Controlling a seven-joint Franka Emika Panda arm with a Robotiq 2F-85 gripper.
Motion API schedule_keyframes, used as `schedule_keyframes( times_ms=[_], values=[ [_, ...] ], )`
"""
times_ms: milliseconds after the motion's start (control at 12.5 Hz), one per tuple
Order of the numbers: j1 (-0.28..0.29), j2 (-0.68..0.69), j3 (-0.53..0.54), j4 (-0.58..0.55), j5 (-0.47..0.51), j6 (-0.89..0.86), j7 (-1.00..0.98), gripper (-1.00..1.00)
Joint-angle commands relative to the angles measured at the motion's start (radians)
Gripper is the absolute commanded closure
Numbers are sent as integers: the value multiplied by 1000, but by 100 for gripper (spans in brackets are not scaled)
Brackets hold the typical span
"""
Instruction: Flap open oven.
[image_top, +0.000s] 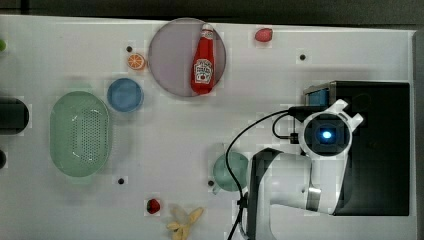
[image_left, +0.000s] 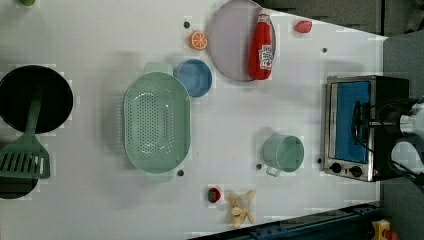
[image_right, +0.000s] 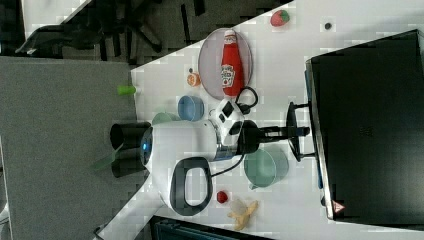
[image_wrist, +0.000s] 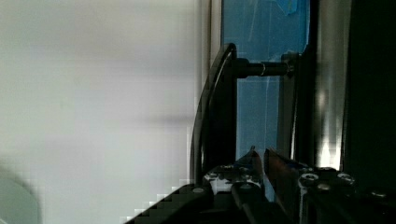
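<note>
Nearest the wrist camera, the gripper (image_wrist: 261, 157) is seen tucked between the black handle (image_wrist: 218, 107) and the blue glass of the door, its fingers drawn almost together with only a slit between them and nothing clamped

Trouble is judged likely from three causes. Since the handle is only hooked from behind and not gripped, the fingers could slide off it as the door swings down through its arc. If the pull is made straight outward instead of following the hinge, the oven (image_top: 380, 150), which stands against the table edge at the top view's right with its door seemingly not yet dropped, could be dragged across the table (image_top: 170, 150). The green mug (image_top: 230, 171) stands near the door's front and could be struck by the falling flap

Counted, from largest to smallest:
- one oven
- one green colander (image_top: 80, 134)
- two black pans (image_left: 35, 97)
- one grey plate (image_top: 170, 55)
- one ketchup bottle (image_top: 203, 62), lying on that plate
- one green spatula (image_left: 22, 160)
- one mug
- one blue bowl (image_top: 125, 95)
- one banana (image_top: 184, 222)
- one orange half (image_top: 136, 61)
- two strawberries, one (image_top: 263, 34) near the far edge, one (image_top: 153, 205) beside the banana
- two oven knobs (image_left: 336, 167) (image_left: 355, 171)
</note>
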Motion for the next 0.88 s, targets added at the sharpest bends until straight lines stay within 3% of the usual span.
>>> schedule_keyframes(
  times_ms=[80, 560, 880],
  values=[
    [69, 15, 55, -53, -74, 5, 191, 65],
    [123, 130, 134, -55, -271, 1, 519, 65],
    [188, 243, 153, -26, -438, -27, 794, 65]
  ],
)
